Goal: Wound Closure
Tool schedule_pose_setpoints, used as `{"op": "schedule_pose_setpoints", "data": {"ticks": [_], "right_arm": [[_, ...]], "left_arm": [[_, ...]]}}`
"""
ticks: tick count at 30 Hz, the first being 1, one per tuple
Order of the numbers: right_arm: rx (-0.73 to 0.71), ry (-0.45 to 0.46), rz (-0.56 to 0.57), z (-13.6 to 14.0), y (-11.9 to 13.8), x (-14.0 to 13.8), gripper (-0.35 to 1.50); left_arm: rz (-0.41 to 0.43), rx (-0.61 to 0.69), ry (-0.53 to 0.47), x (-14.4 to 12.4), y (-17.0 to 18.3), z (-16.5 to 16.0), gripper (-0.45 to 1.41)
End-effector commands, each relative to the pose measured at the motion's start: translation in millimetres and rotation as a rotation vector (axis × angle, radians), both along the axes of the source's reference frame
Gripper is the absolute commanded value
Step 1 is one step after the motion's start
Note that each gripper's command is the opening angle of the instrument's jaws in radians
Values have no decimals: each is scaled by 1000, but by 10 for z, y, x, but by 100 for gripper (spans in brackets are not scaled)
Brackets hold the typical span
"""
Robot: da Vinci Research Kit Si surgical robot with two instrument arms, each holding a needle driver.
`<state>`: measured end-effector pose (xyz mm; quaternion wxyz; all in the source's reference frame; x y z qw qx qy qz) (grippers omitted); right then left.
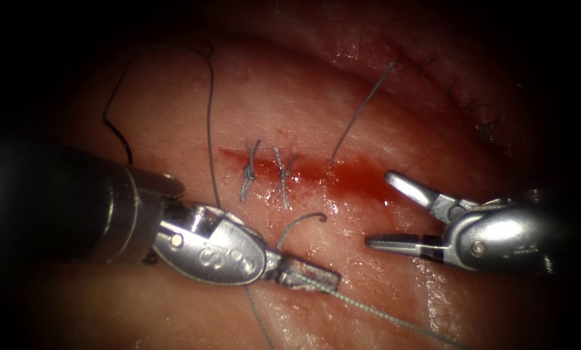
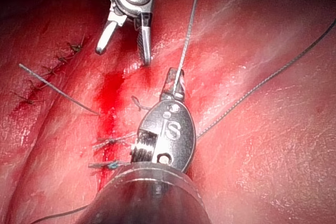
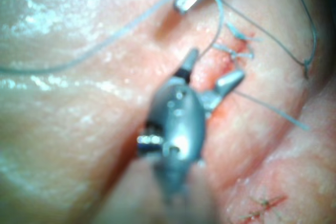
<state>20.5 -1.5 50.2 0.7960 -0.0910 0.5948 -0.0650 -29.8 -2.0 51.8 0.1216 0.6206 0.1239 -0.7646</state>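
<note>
The needle lies loose on the tissue at far left. The left tool is clenched on the thread below the cut — apparently mid-stitch beside two knots; any tie needs a second grasp. The right tool gapes wide — empty.

Both tools polished metal, shiny: left tool w/ stamped lettering on its housing, right tool smooth, bright glints. Tissue wet, glossy, esp. lower centre. Thread thin, matt grey. Red fluid slick along cut, mid-frame.
</note>
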Motion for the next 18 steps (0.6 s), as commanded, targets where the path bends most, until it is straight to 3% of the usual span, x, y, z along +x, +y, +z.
{"op": "schedule_pose_setpoints", "data": {"ticks": [1, 8, 18], "right_arm": [[-1, 4, -33, 5, 1, 21, 108], [-4, -15, -92, 9, 24, 48, 104], [-24, -84, -173, 5, 18, 67, 103]], "left_arm": [[19, 13, -11, -4, -5, 9, -45], [102, 40, -57, -12, -8, 9, -45], [99, 42, -47, -17, -1, 5, -45]]}}
